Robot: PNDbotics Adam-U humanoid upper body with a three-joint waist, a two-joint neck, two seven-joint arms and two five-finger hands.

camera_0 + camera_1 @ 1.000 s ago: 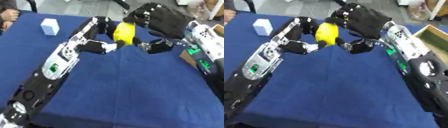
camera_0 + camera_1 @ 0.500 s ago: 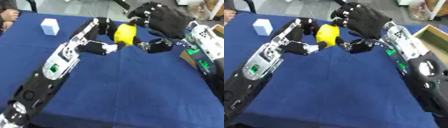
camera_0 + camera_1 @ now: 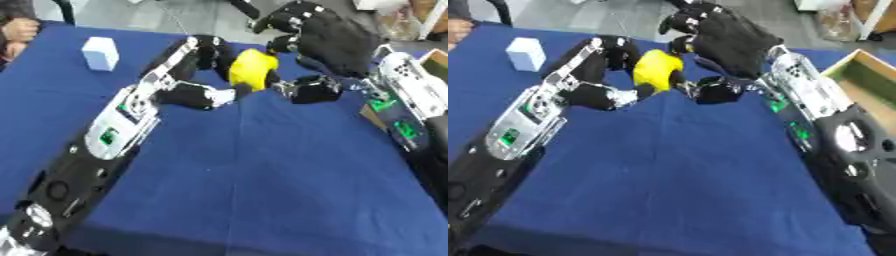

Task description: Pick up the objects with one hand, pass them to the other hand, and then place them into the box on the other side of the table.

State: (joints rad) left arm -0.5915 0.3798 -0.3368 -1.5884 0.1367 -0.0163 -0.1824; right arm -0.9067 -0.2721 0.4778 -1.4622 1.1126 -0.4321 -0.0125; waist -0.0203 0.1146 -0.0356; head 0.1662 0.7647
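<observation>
A yellow rounded object (image 3: 252,69) hangs above the blue table (image 3: 262,165) near its far side. My left hand (image 3: 203,75) reaches in from the left, its fingers above and its thumb below curled round the object. My right hand (image 3: 331,42) hovers close on the object's right. Its fingers are spread over the top and its thumb (image 3: 308,90) sits low beside the object. Whether the right hand touches the object is unclear. The wooden box (image 3: 866,80) stands at the right edge of the table, behind my right arm.
A small white block (image 3: 99,52) stands on the cloth at the far left. A person's hand (image 3: 17,31) rests at the far left corner. Both my forearms slant across the table's sides, with bare blue cloth between them in the near half.
The two hands and the yellow object have dipped very slightly; otherwise nothing has visibly changed.
</observation>
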